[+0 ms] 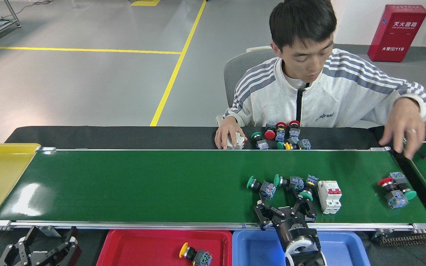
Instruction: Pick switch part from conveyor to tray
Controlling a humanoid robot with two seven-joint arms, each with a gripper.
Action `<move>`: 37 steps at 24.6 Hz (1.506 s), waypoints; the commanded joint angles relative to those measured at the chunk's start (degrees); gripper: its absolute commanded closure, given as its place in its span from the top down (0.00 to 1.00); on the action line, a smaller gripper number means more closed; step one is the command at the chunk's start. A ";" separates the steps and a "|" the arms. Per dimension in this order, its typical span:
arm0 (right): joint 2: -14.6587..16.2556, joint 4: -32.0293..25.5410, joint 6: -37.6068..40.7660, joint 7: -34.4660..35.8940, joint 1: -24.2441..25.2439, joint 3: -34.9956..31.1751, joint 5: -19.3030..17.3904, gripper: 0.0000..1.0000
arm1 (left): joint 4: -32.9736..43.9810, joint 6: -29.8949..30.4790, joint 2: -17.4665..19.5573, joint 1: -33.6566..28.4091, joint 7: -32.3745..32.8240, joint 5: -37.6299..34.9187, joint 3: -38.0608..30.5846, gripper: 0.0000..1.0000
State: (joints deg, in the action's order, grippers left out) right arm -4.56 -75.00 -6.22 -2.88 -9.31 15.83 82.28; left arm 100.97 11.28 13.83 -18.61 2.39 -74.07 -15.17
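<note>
The left gripper (46, 245) is idling, fingers apart, below the conveyor (142, 184); right of it, the red tray (142, 244) is holding one yellow-capped switch (194, 255). On the belt, the right gripper (284, 207), fingers spread, is reaching among green-capped switch parts (272, 186) beside a white breaker (329, 195). Behind the belt, a person's hand (401, 125) is hovering.

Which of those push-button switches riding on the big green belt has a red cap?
The red-capped switch at the far right end of the conveyor, lying against a green-capped one. The three switches near the right claw all have green caps.
</note>
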 commanded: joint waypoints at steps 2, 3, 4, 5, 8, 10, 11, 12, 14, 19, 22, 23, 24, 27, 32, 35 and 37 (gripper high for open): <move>-0.88 0.91 0.07 -0.55 -2.73 1.57 0.16 0.84 | 0.54 -0.38 0.50 0.59 -0.19 -0.11 -0.21 1.00; -0.88 1.52 0.07 -0.81 -3.44 2.80 0.16 0.71 | 0.54 -0.38 0.59 0.59 -0.19 -0.11 -0.21 1.00; -0.71 1.96 0.07 -1.16 -4.23 3.77 0.16 0.56 | 0.54 -0.38 0.59 0.68 -0.19 -0.11 -0.21 1.00; -0.71 2.22 0.16 -1.51 -4.67 4.38 0.16 0.36 | 0.54 -0.38 0.50 0.68 -0.19 -0.11 -0.21 1.00; -0.36 2.22 0.51 -2.13 -4.76 5.87 0.16 0.07 | 0.54 -0.29 0.59 0.50 -0.19 -0.11 -0.21 1.00; -0.27 2.22 0.69 -2.92 -4.76 6.05 0.16 0.02 | 0.63 -0.29 0.50 0.50 -0.19 -0.11 -0.21 1.00; -0.27 2.14 0.69 -3.10 -4.76 6.05 0.07 0.02 | 0.63 -0.29 0.50 0.50 -0.19 -0.11 -0.12 1.00; -0.18 2.05 0.77 -3.18 -4.76 6.05 -0.02 0.02 | 0.63 -0.29 0.59 0.24 -0.19 -0.11 -0.12 1.00; -0.09 1.43 1.56 -3.18 -4.58 6.14 -0.02 0.02 | 0.72 -0.29 0.50 0.06 -0.19 -0.11 -0.12 1.00; 0.61 -6.12 7.80 -3.18 -2.12 9.30 -0.02 0.02 | 0.72 -0.29 0.50 0.15 -0.19 -0.11 -0.21 1.00; 3.51 -15.88 19.58 -3.01 3.15 14.40 -0.02 0.07 | 0.72 -0.29 0.41 0.15 -0.19 -0.11 -0.21 1.00; 4.48 -18.07 23.88 -2.74 4.91 15.10 -0.02 0.37 | 0.72 -0.29 0.32 0.24 -0.19 -0.11 -0.21 1.00; 4.65 -18.78 26.53 -2.66 5.70 15.37 -0.02 0.81 | 0.72 -0.29 0.32 0.24 -0.19 -0.11 -0.21 1.00; 3.69 -18.69 33.73 -2.92 7.29 16.25 -0.46 1.00 | 0.72 -0.29 0.32 0.33 -0.19 -0.11 -0.21 1.00; 3.42 -19.22 27.93 -3.01 8.69 15.46 -0.72 1.00 | 0.72 -0.29 0.15 0.24 -0.19 -0.11 -0.21 1.00; 3.60 -22.03 8.51 -1.34 12.73 10.53 -0.72 0.98 | 0.72 -0.29 -0.03 0.24 -0.10 -0.11 -0.30 1.00; 4.48 -23.53 -4.93 4.45 17.04 9.04 -0.72 0.98 | 0.72 -0.29 0.06 0.06 -0.19 -0.11 -0.21 1.00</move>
State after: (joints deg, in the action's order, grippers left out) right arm -0.43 -97.14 -0.21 -2.34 6.84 25.61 81.73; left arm 100.98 11.15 13.62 -18.65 2.44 -74.08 -15.15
